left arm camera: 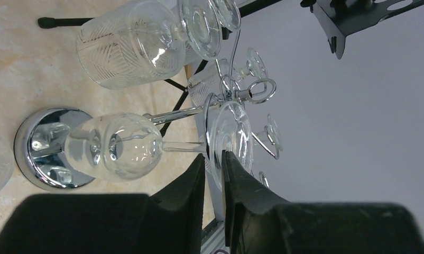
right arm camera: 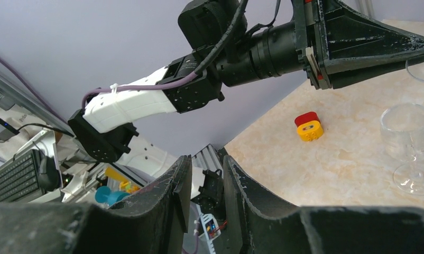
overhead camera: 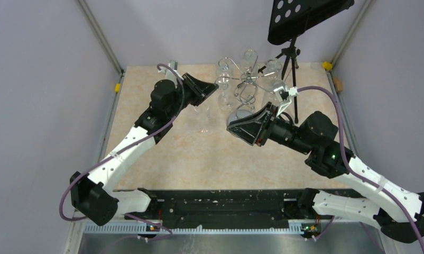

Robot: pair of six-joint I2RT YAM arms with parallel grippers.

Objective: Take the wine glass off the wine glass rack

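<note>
The wine glass rack (overhead camera: 247, 79) stands at the back of the table, and its chrome base (left arm camera: 40, 151) shows in the left wrist view. A clear wine glass (left arm camera: 120, 145) hangs upside down from one scroll arm. My left gripper (left arm camera: 213, 156) is at that glass's round foot (left arm camera: 233, 132), its two black fingers pinching the foot's rim between them. From above, the left gripper (overhead camera: 212, 87) reaches the rack's left side. My right gripper (overhead camera: 236, 127) hovers in front of the rack, away from it. In its own view the right gripper (right arm camera: 205, 159) is slightly open and holds nothing.
A cut-pattern glass (left arm camera: 125, 45) and other glasses hang on the rack. One glass (right arm camera: 411, 137) stands upright on the table near a red and yellow block (right arm camera: 309, 127). A black music stand (overhead camera: 300, 21) on a tripod (overhead camera: 290, 55) rises at the back right.
</note>
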